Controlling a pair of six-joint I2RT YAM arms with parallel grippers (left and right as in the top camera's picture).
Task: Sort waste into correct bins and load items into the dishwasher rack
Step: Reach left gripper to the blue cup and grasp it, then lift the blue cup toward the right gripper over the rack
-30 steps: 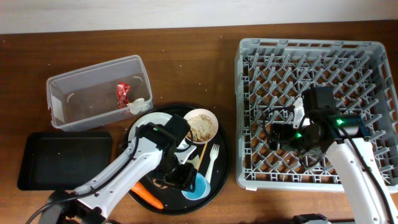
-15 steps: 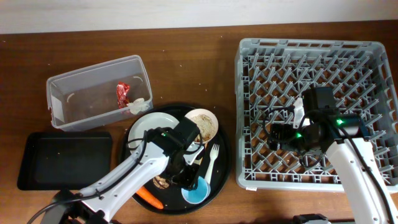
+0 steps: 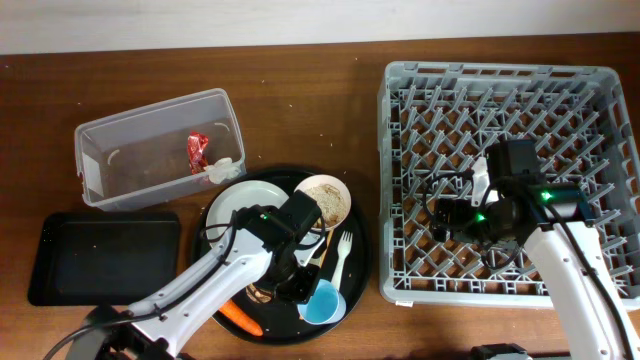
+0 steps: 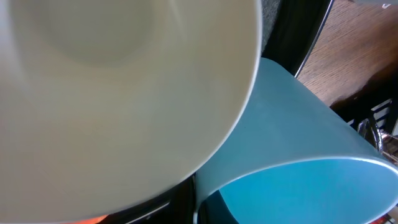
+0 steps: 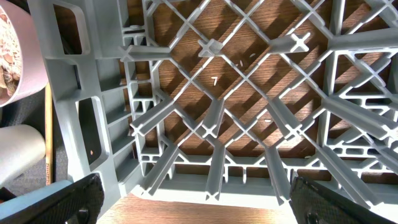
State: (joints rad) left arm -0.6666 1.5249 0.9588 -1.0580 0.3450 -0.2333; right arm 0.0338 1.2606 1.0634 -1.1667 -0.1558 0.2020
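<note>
The small light-blue cup (image 3: 322,301) now sits about where it was a moment ago, beside a small white cup (image 4: 112,81) under the left gripper (image 3: 297,287). I cannot tell whether its fingers are open or closed; cup loading looks about to start. The right gripper (image 5: 199,202) hangs with fingers apart over the grey plastic dishwasher rack (image 3: 510,90) at the right edge. Counts: two cups, one white round plate (image 3: 235,205), one pink-beige bowl (image 3: 325,200), one white plastic fork (image 3: 343,255), one orange carrot (image 3: 238,317).

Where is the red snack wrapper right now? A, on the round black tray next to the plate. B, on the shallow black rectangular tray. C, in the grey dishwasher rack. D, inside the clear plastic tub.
D: the overhead view shows the red snack wrapper lying inside the walls of the clear plastic tub, not on either tray or in the rack.
</note>
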